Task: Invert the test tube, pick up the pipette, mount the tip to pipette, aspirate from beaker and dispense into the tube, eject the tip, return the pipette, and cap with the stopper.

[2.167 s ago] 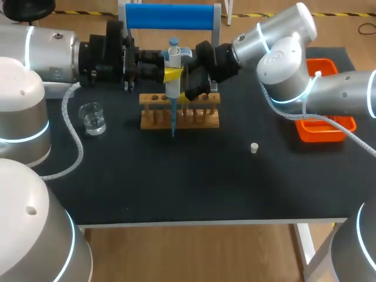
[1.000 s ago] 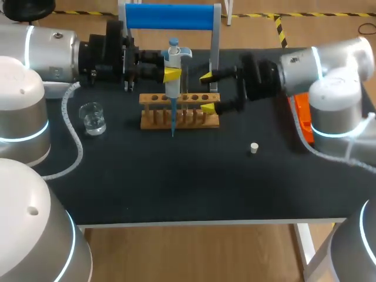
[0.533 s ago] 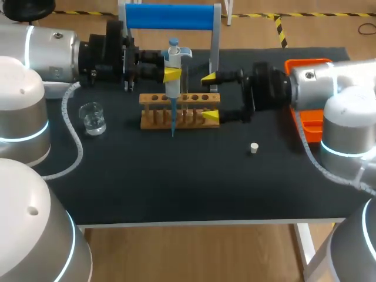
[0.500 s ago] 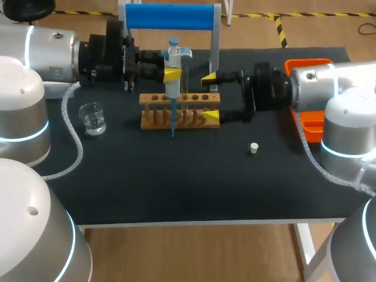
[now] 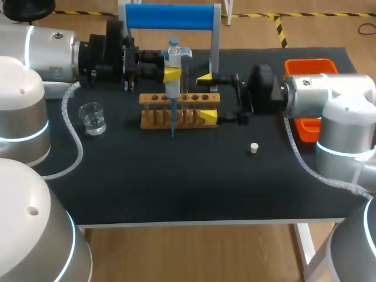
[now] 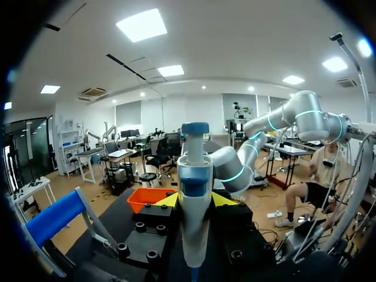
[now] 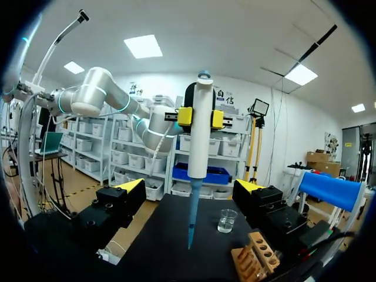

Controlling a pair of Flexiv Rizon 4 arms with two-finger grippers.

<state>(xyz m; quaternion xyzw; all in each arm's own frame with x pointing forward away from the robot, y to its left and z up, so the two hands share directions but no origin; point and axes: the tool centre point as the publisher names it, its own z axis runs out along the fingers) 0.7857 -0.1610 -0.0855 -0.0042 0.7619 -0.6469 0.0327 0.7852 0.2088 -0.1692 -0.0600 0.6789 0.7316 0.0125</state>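
My left gripper [image 5: 170, 74] is shut on a white and blue pipette [image 5: 174, 69], held upright, with its blue tip [image 5: 173, 124] pointing down in front of the wooden tube rack [image 5: 180, 112]. In the left wrist view the pipette [image 6: 194, 194] fills the gap between the fingers. My right gripper [image 5: 207, 97] stands open just right of the rack, holding nothing. From the right wrist, the pipette [image 7: 200, 141] hangs ahead of the open right gripper [image 7: 190, 187], its tip [image 7: 192, 226] in the air beside the rack [image 7: 258, 255]. A glass beaker [image 5: 93, 118] stands at the left. A small white stopper [image 5: 254, 148] lies right of centre.
A stand with a blue bar [image 5: 170, 16] rises behind the rack. An orange tray [image 5: 310, 66] sits at the table's right edge, partly hidden by my right arm. The beaker [image 7: 226, 220] shows beyond the pipette tip in the right wrist view.
My right gripper has drawn back from the pipette to the right of the rack and its wrist has turned. The left arm and pipette have kept still.
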